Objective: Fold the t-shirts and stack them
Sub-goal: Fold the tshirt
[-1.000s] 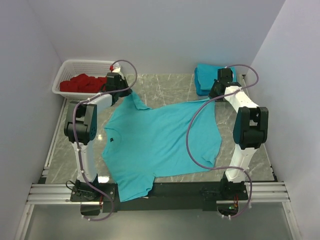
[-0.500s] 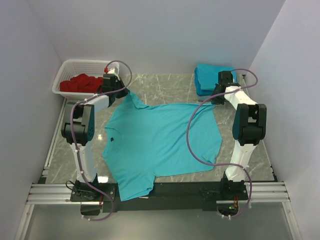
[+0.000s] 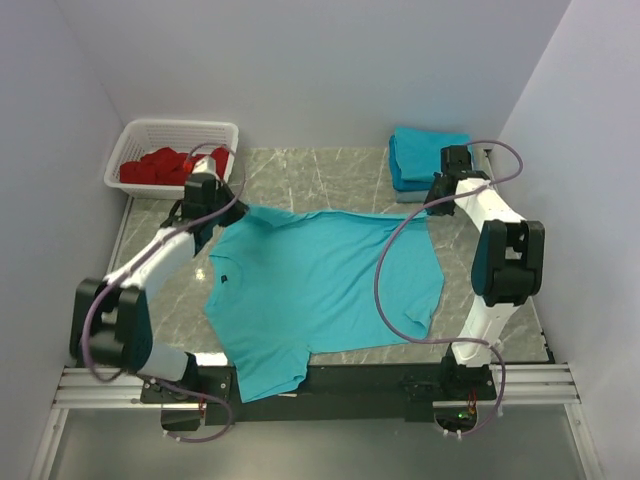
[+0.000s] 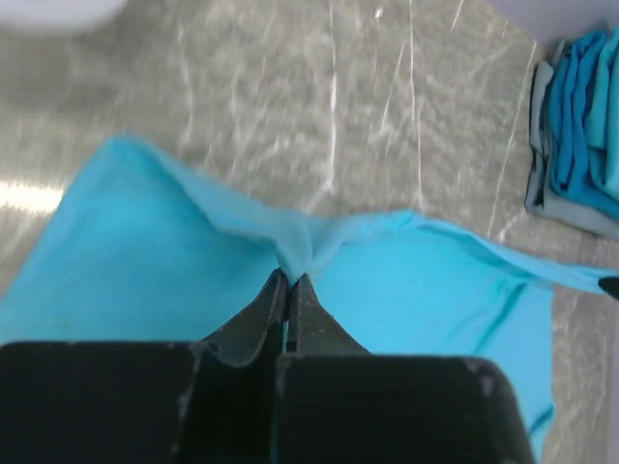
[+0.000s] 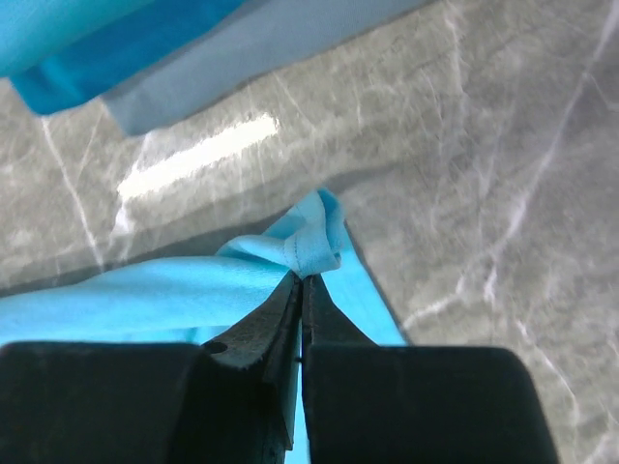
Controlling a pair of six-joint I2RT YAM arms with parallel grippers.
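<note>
A turquoise t-shirt [image 3: 320, 285] lies spread on the marble table, its near sleeve hanging over the front rail. My left gripper [image 3: 228, 212] is shut on the shirt's far left edge [image 4: 295, 253], pinching a fold of fabric. My right gripper [image 3: 432, 207] is shut on the shirt's far right corner [image 5: 308, 246]. The far edge of the shirt is stretched in a line between the two grippers. A stack of folded turquoise t-shirts [image 3: 422, 156] sits at the back right; it also shows in the left wrist view [image 4: 580, 126] and the right wrist view [image 5: 116, 48].
A white basket [image 3: 172, 133] holding red fabric [image 3: 165, 165] stands at the back left. White walls close in the table on three sides. A black and metal rail [image 3: 350, 385] runs along the front edge by the arm bases.
My left gripper has pulled the shirt's far left edge toward the front, away from the basket. The far edge of the shirt now runs straighter between the grippers. My right gripper has barely moved.
</note>
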